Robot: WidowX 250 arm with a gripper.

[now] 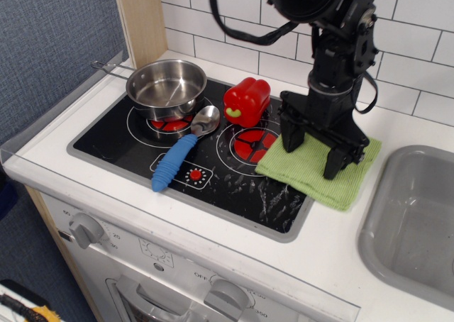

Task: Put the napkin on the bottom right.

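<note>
We see the black gripper (312, 150), fingers spread apart, pressing on the green napkin (316, 167) at the stovetop's (198, 187) right edge. We judge dragging underway; next, slide it further toward the front left.

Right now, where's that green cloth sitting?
The napkin lies at the stovetop's right edge, under the gripper, between the red pepper and the sink.
</note>
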